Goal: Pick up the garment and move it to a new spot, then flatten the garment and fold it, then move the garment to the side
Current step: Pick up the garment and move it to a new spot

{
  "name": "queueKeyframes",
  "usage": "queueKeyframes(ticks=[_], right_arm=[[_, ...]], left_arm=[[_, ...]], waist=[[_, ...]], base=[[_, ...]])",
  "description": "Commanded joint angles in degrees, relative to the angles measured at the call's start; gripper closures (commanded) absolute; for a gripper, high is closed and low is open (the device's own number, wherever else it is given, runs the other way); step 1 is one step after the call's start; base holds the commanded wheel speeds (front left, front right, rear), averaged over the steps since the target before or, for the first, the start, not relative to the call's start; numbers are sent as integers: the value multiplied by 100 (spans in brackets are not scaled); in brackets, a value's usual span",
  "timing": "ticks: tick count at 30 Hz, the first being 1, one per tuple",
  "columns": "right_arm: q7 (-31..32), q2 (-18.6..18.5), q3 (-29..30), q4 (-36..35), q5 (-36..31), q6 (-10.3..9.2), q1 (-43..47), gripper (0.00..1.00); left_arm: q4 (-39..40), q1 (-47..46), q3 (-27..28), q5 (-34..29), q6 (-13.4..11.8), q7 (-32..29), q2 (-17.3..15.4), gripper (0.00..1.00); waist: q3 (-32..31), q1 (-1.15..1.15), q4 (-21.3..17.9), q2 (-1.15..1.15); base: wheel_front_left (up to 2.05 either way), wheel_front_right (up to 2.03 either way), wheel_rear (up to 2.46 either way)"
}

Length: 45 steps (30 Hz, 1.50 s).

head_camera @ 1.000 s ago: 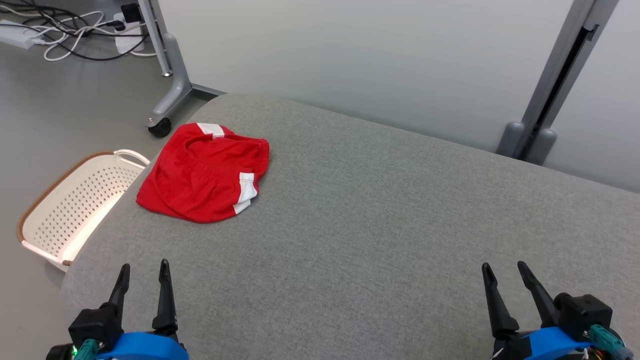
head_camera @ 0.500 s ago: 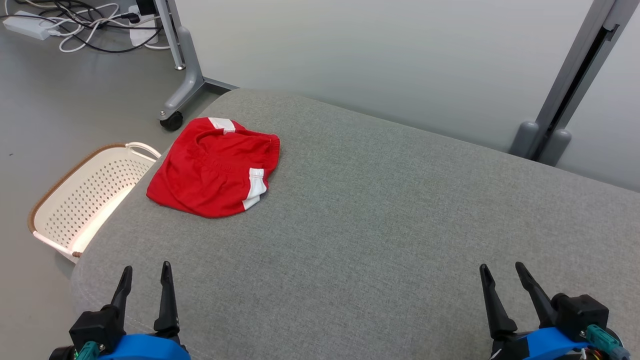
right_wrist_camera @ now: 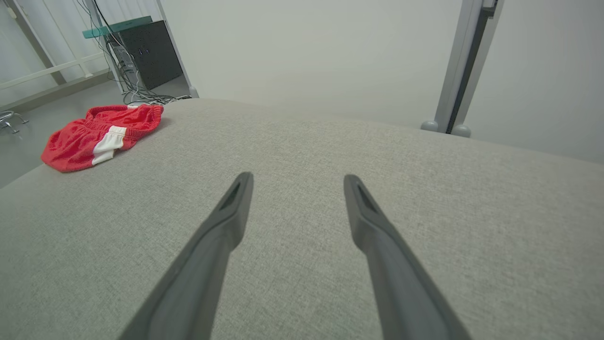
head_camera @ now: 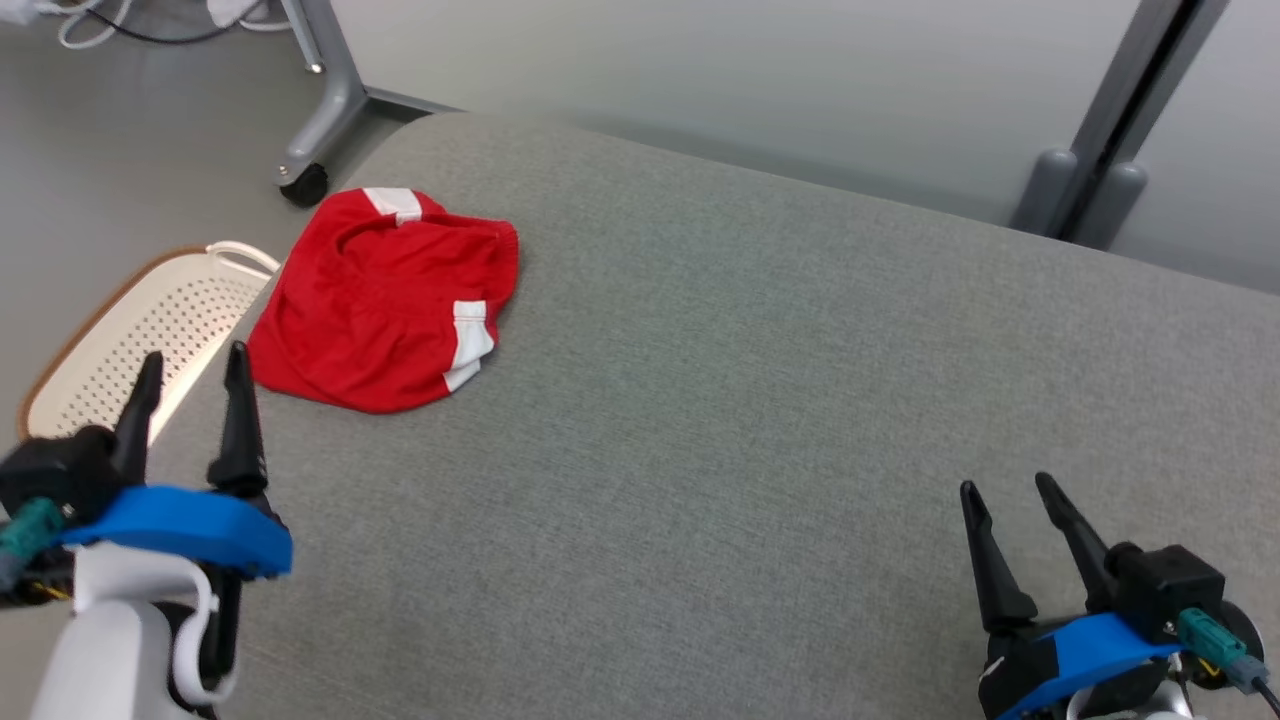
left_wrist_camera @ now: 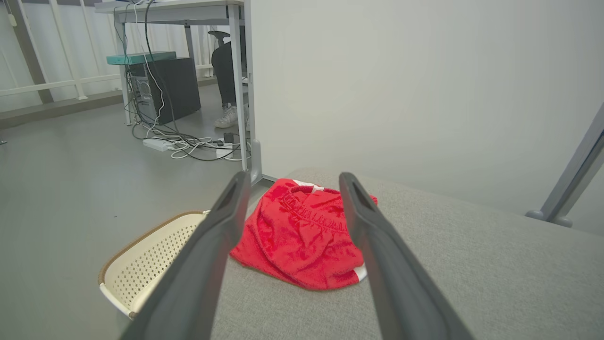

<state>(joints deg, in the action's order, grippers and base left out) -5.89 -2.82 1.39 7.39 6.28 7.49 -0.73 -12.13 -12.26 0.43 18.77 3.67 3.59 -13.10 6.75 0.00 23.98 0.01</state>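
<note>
The crumpled red fabric shorts with white side stripes [head_camera: 385,300] lie bunched near the far left corner of the grey cloth-covered surface [head_camera: 750,400], touched by nothing. Just beside that edge, a cream perforated plastic basket [head_camera: 95,360] stands on the grey floor [head_camera: 120,150]. The left hand [head_camera: 195,352] hovers near the shorts, fingers spread and empty. The right hand [head_camera: 1005,483], well apart from them, is likewise spread and empty.
</note>
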Motion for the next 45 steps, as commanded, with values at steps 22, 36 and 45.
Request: queueKeyframes(ticks=[22,36,45], right_arm=[[516,-237,-470,-1200,-207,1,-888,0],[566,-264,-408,-1434,-148,1,-702,0],[310,-163,-372,-1046,21,1,-596,0]], left_arm=[[-1729,-1812,1329,1288,-425,-2127,-1303,0],[-2472,-1681,1498,1759,-1025,-3569,-1165,100],[-1471,-2082,1145,1214,-687,-3056,-1825,100]], waist=[[2102,0,-1805,-1],[2020,0,-2222,-1],[1250,0,-2066,-1]], base=[[0,0,0],[0,0,0],[0,0,0]])
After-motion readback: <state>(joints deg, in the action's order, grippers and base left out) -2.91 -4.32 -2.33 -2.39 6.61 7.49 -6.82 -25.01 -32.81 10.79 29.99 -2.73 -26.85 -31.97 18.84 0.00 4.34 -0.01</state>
